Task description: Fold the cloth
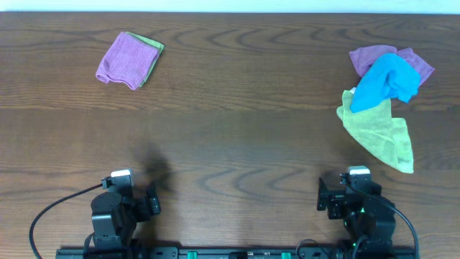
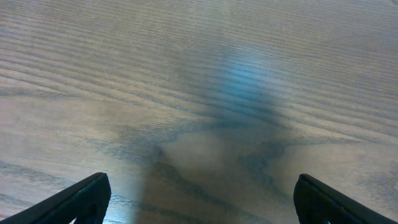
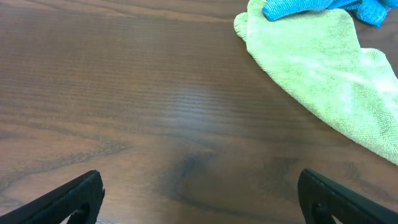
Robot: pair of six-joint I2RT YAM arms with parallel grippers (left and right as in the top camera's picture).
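Note:
A pile of loose cloths lies at the right of the table: a light green cloth (image 1: pixel 381 131) spread flat, a crumpled blue cloth (image 1: pixel 387 80) on its far end, and a purple cloth (image 1: pixel 413 61) behind. The green cloth (image 3: pixel 317 68) and the blue cloth's edge (image 3: pixel 311 6) show at the top right of the right wrist view. A folded stack, purple cloth (image 1: pixel 126 59) over a green one (image 1: pixel 152 49), lies at the far left. My left gripper (image 2: pixel 200 202) is open over bare wood near the front edge. My right gripper (image 3: pixel 200 199) is open and empty, short of the green cloth.
The dark wood table (image 1: pixel 237 129) spans the whole view. Both arm bases (image 1: pixel 118 212) (image 1: pixel 359 208) sit at the front edge, on a black rail with cables.

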